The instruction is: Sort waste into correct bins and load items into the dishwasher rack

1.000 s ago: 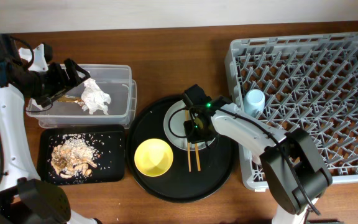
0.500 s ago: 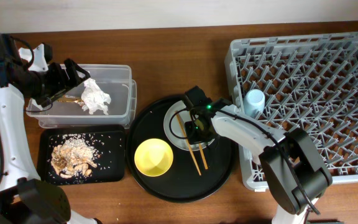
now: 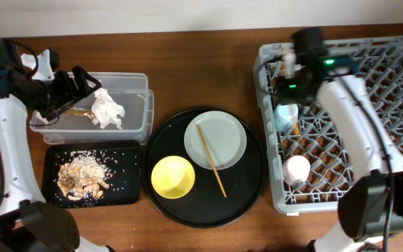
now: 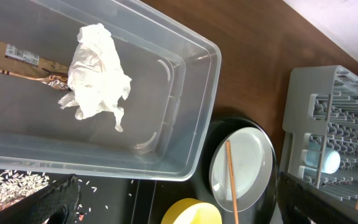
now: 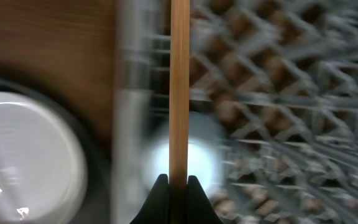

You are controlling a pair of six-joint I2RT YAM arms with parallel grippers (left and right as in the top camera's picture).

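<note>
My right gripper [image 3: 289, 82] is shut on one brown wooden chopstick [image 5: 179, 87] and holds it over the left edge of the grey dishwasher rack [image 3: 369, 105], above the light-blue cup [image 3: 285, 115]. In the blurred right wrist view the cup [image 5: 197, 163] is below the stick. A white cup [image 3: 297, 169] sits in the rack's front left. The other chopstick [image 3: 209, 159] lies across the pale plate [image 3: 222, 136], next to the yellow bowl [image 3: 173, 176]. My left gripper [image 3: 72, 91] is open and empty over the clear tub [image 3: 135, 80], which holds the white tissue [image 4: 95, 71] and the gold wrapper [image 4: 17, 59].
The plate and bowl rest on a large round black tray [image 3: 257, 189]. A flat black tray [image 3: 128, 192] at the front left holds beige food scraps [image 3: 82, 173]. In the left wrist view, the plate [image 4: 253, 155] and the rack [image 4: 334, 112] lie to the right.
My right arm lifted one chopstick off the plate and swung it right and back, over the rack. The other chopstick stayed on the plate. The left arm has not moved.
</note>
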